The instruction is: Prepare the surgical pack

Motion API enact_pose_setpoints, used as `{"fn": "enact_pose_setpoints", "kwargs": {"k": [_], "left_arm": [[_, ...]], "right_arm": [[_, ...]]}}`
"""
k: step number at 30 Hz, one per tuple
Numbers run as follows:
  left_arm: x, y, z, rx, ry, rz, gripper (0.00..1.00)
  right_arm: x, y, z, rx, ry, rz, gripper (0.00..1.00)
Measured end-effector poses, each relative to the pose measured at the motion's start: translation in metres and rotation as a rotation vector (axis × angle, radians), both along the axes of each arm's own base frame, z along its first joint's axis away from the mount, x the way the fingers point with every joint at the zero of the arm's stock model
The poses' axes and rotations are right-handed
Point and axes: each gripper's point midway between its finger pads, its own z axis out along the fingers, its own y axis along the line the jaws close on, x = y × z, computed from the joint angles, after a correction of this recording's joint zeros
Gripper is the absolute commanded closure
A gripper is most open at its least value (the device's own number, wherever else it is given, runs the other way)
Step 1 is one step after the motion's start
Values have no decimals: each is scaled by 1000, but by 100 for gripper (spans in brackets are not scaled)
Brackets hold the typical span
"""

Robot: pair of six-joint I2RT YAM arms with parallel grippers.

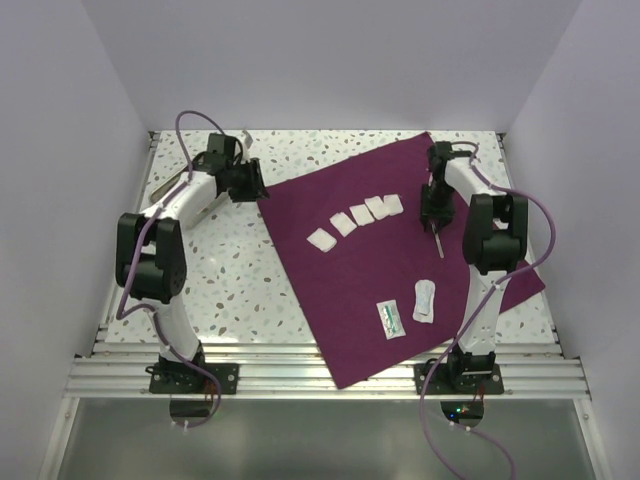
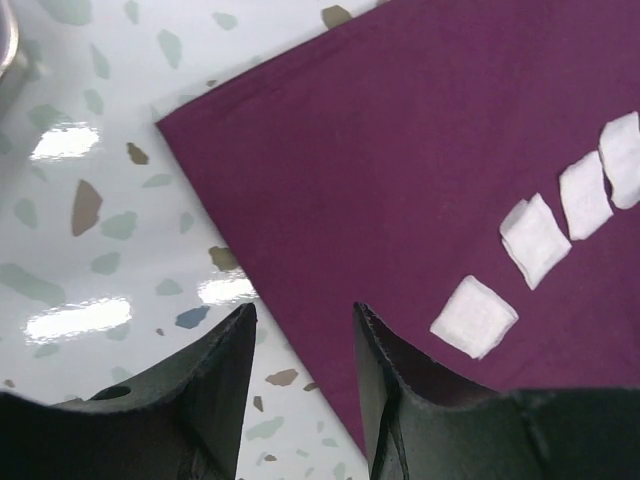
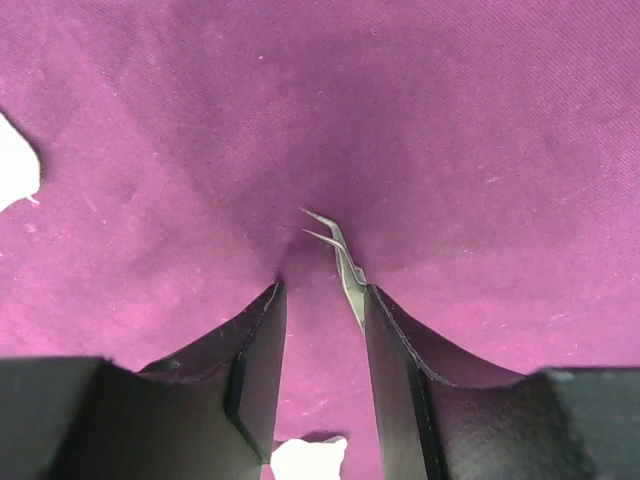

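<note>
The surgical pack (image 1: 350, 280) is a purple-maroon cloth spread flat and askew over the speckled table, also seen in the left wrist view (image 2: 400, 150) and filling the right wrist view (image 3: 450, 120). A row of several white gauze squares (image 1: 361, 215) lies on its upper middle. My left gripper (image 1: 252, 185) hovers open at the cloth's left corner (image 2: 303, 312), straddling its edge, nothing between the fingers. My right gripper (image 1: 432, 222) points down at the cloth near its right side. Its jaws (image 3: 322, 290) stand apart, and thin metal tweezers (image 3: 345, 262) lean against the right finger only.
A green-printed packet (image 1: 391, 318) and a white packet (image 1: 425, 300) lie on the cloth's near part. The gauze squares (image 2: 473, 316) sit right of my left gripper. Aluminium rails (image 1: 320, 375) run along the near edge. White walls close in the table on three sides.
</note>
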Motion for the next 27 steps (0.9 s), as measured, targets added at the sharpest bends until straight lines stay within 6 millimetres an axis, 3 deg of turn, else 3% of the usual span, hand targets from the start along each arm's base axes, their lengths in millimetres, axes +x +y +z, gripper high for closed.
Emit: {"fn": "enact_pose_setpoints", "kwargs": {"k": [7,21,27], "left_arm": [[-6,-21,3,-19,-2,-50,53],[-15,-21,6,-23,-1,-54,53],[-16,-26,6,-27,-1,-67,51]], "right_arm": [[2,-4,-3,-4,-4,1,69],[5,-17,-6,-18,-9,-13,71],[5,-17,-9,-12,-2,-11,93]]}}
